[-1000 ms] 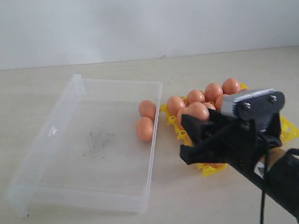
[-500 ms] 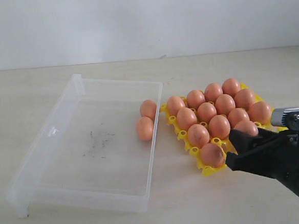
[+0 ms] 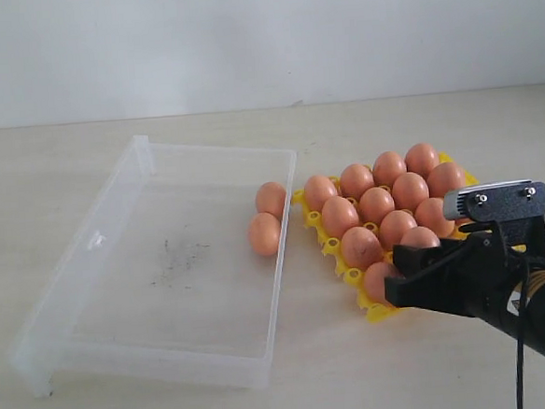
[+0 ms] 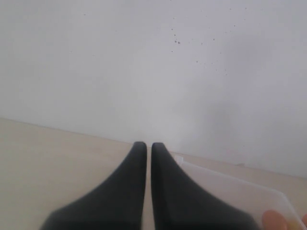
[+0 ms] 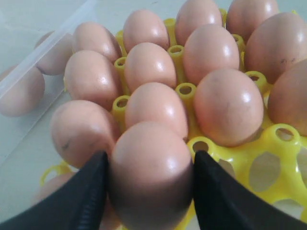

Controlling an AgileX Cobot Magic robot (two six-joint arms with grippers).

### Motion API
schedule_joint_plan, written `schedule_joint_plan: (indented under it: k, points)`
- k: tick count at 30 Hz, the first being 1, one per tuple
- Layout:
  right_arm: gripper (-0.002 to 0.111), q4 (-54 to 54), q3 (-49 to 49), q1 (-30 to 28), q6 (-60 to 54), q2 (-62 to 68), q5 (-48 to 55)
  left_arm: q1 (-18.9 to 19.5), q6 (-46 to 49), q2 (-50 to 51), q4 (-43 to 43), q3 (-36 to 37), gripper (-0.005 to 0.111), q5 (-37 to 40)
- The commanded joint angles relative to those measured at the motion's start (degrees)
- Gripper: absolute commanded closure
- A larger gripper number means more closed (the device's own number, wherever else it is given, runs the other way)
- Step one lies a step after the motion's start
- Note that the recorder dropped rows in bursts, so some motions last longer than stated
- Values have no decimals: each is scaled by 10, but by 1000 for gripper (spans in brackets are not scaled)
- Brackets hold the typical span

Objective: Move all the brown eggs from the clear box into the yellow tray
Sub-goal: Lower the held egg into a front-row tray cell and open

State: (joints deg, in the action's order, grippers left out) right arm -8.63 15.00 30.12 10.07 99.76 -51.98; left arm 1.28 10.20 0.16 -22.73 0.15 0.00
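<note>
My right gripper [image 3: 406,272] [image 5: 150,158] is shut on a brown egg [image 3: 420,238] [image 5: 148,143], holding it low over the near edge of the yellow tray [image 3: 377,311] [image 5: 283,139]. Several brown eggs [image 3: 376,204] fill most of the tray's cups. Two more eggs [image 3: 271,198] [image 3: 264,233] lie inside the clear box [image 3: 113,192], against its right wall. My left gripper [image 4: 145,143] is shut and empty. It shows only in the left wrist view, beside a corner of the clear box [image 4: 230,184].
The box and tray sit side by side on a pale table [image 3: 45,155] in front of a white wall. The box floor has dark smudges [image 3: 178,258]. Empty tray cups [image 5: 268,167] show beside the held egg.
My right gripper, holding the egg, dropped from above the tray's left side to its right front, then shifted back left over the near edge. The eggs in the box have not moved.
</note>
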Motion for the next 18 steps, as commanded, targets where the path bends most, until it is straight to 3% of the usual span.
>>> schedule_joint_plan:
  k: [1,5,8,14,18]
  points:
    - [109,-3,3,-4,-11,-3,10,-4,4,-2,-2,-2,103,0]
    - [108,-7,3,-4,-15,-3,24,-4,4,-2,-2,-2,103,0]
    - [101,-12,3,-4,-17,-3,24,-4,4,-2,-2,-2,103,0]
    - [60,-12,3,-4,-21,-3,13,-4,4,-2,-2,-2,103,0]
    - [52,-24,3,-4,-42,-3,3,-4,4,-2,-2,-2,103,0]
